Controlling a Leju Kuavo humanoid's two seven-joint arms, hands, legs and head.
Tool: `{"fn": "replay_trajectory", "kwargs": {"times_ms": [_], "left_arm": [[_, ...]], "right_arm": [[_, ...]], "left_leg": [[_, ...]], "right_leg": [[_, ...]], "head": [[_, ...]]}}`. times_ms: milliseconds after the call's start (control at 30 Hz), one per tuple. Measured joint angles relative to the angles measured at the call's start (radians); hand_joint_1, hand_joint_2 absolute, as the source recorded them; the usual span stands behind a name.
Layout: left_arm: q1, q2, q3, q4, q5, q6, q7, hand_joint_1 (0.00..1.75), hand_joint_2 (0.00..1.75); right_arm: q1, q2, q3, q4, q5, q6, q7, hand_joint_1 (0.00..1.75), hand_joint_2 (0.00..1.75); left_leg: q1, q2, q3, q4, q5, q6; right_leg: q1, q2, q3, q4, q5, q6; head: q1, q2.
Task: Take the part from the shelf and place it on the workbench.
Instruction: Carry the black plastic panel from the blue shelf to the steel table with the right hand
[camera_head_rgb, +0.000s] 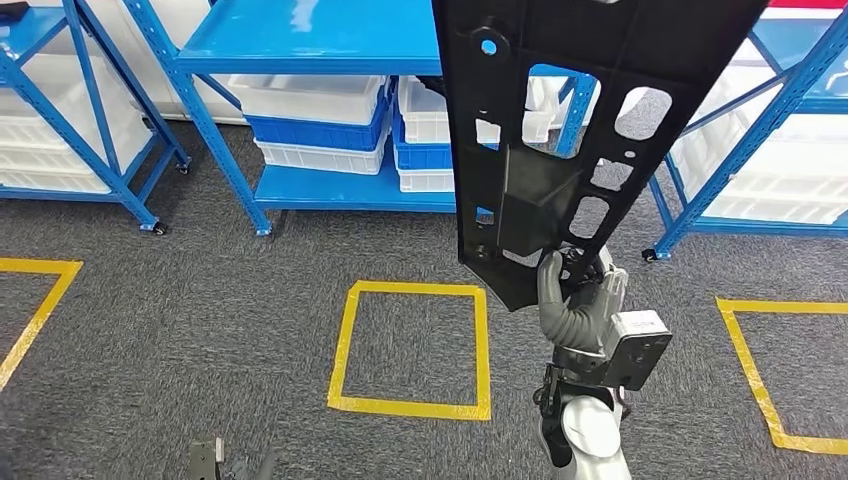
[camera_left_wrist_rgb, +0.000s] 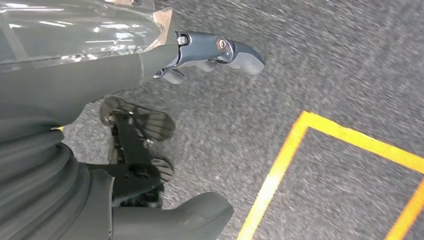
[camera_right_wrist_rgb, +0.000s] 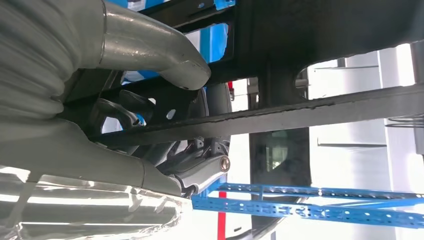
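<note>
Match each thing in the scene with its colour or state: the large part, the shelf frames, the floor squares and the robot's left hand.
Things:
1. part
2. shelf frames
3. tape squares
4. left hand

Descriptions:
A. yellow, on the grey carpet
B. black, held up by the right hand
C. holding nothing, above the floor
D. blue

Pairs: 1-B, 2-D, 3-A, 4-C
</note>
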Motion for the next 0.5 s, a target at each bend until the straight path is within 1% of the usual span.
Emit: {"fn": "replay_trajectory", "kwargs": {"times_ms": [33, 67, 100, 133, 167, 200, 233, 267, 300, 333, 367, 400, 433, 467, 500], "left_arm": [[0.000, 0.000, 0.000, 0.000, 0.000, -0.001, -0.002, 0.00, 1.75], [-0.001, 0.001, 0.000, -0.001, 0.000, -0.001, -0.003, 0.00, 1.75], [-0.002, 0.002, 0.000, -0.002, 0.000, 0.000, -0.004, 0.00, 1.75], [-0.003, 0.002, 0.000, -0.002, 0.000, 0.001, -0.005, 0.00, 1.75], [-0.003, 0.002, 0.000, -0.003, 0.000, 0.002, -0.006, 0.00, 1.75], [-0.002, 0.001, 0.000, -0.003, 0.000, 0.003, -0.006, 0.00, 1.75], [-0.002, 0.000, 0.000, -0.002, 0.000, 0.005, -0.007, 0.00, 1.75], [-0.001, 0.000, 0.000, -0.002, 0.000, 0.006, -0.008, 0.00, 1.75], [-0.001, -0.001, 0.001, -0.002, 0.002, 0.007, -0.008, 0.00, 1.75], [0.000, -0.001, 0.001, -0.002, 0.004, 0.008, -0.009, 0.00, 1.75], [0.002, -0.001, 0.002, -0.003, 0.006, 0.008, -0.009, 0.00, 1.75], [0.003, -0.002, 0.002, -0.002, 0.008, 0.008, -0.010, 0.00, 1.75], [0.005, -0.002, 0.002, -0.002, 0.008, 0.007, -0.011, 0.00, 1.75], [0.007, -0.002, 0.002, -0.002, 0.009, 0.006, -0.012, 0.00, 1.75], [0.009, -0.003, 0.002, -0.002, 0.009, 0.005, -0.013, 0.00, 1.75]], "right_arm": [[-0.002, -0.002, -0.001, 0.003, -0.002, 0.000, -0.002, 1.75, 1.75], [-0.005, -0.003, -0.002, 0.006, -0.004, -0.001, -0.003, 1.75, 1.75], [-0.010, -0.004, -0.003, 0.009, -0.006, -0.003, -0.005, 1.75, 1.75], [-0.015, -0.004, -0.004, 0.012, -0.008, -0.004, -0.006, 1.75, 1.75], [-0.021, -0.005, -0.004, 0.016, -0.010, -0.006, -0.007, 1.75, 1.75], [-0.026, -0.006, -0.004, 0.020, -0.013, -0.007, -0.007, 1.75, 1.75], [-0.030, -0.007, -0.005, 0.024, -0.015, -0.008, -0.008, 1.75, 1.75], [-0.033, -0.008, -0.005, 0.029, -0.017, -0.008, -0.008, 1.75, 1.75], [-0.036, -0.010, -0.005, 0.033, -0.018, -0.009, -0.008, 1.75, 1.75], [-0.038, -0.012, -0.005, 0.038, -0.020, -0.009, -0.008, 1.75, 1.75], [-0.041, -0.014, -0.005, 0.043, -0.022, -0.009, -0.008, 1.75, 1.75], [-0.043, -0.015, -0.005, 0.049, -0.023, -0.009, -0.008, 1.75, 1.75], [-0.045, -0.016, -0.005, 0.055, -0.024, -0.009, -0.008, 1.75, 1.75], [-0.047, -0.018, -0.005, 0.061, -0.025, -0.009, -0.008, 1.75, 1.75], [-0.048, -0.019, -0.005, 0.066, -0.027, -0.009, -0.008, 1.75, 1.75]], "left_leg": [[0.000, -0.001, 0.055, -0.060, 0.015, 0.005], [-0.002, -0.002, 0.114, -0.138, 0.013, 0.010], [-0.004, -0.003, 0.162, -0.204, 0.003, 0.015], [-0.007, -0.003, 0.192, -0.252, -0.009, 0.021], [-0.012, -0.003, 0.200, -0.274, -0.013, 0.027], [-0.013, -0.001, 0.192, -0.278, -0.004, 0.035], [-0.013, 0.001, 0.182, -0.283, 0.008, 0.043], [-0.012, 0.003, 0.169, -0.287, 0.022, 0.052], [-0.009, 0.005, 0.154, -0.293, 0.038, 0.059], [-0.009, 0.006, 0.137, -0.295, 0.051, 0.063], [-0.009, 0.006, 0.120, -0.295, 0.065, 0.065], [-0.009, 0.008, 0.105, -0.294, 0.079, 0.064], [-0.009, 0.009, 0.089, -0.293, 0.093, 0.062], [-0.009, 0.010, 0.072, -0.291, 0.107, 0.060], [-0.009, 0.011, 0.057, -0.290, 0.120, 0.056]], "right_leg": [[0.000, 0.000, -0.014, 0.004, 0.010, 0.003], [0.002, 0.000, -0.026, 0.008, 0.019, 0.008], [0.003, 0.000, -0.033, 0.010, 0.029, 0.014], [0.004, 0.000, -0.038, 0.009, 0.039, 0.021], [0.004, -0.001, -0.040, 0.006, 0.050, 0.029], [0.005, -0.001, -0.042, 0.002, 0.060, 0.036], [0.004, -0.001, -0.047, 0.003, 0.060, 0.041], [0.005, 0.000, -0.059, 0.018, 0.042, 0.040], [0.006, 0.000, -0.074, 0.049, 0.007, 0.036], [0.004, 0.000, -0.091, 0.100, -0.042, 0.029], [0.003, 0.000, -0.107, 0.164, -0.088, 0.026], [0.003, 0.000, -0.118, 0.230, -0.114, 0.029], [0.002, 0.000, -0.122, 0.284, -0.115, 0.038], [0.001, 0.000, -0.114, 0.313, -0.094, 0.050], [0.001, 0.000, -0.090, 0.307, -0.065, 0.061]], "head": [[0.000, 0.000], [0.000, 0.000], [0.001, 0.000], [0.001, 0.000], [0.001, 0.000], [0.003, 0.000], [0.002, 0.000], [0.004, 0.000], [0.006, 0.000], [0.008, 0.000], [0.010, 0.000], [0.012, 0.000], [0.012, 0.000], [0.013, 0.000], [0.013, 0.000]]}}
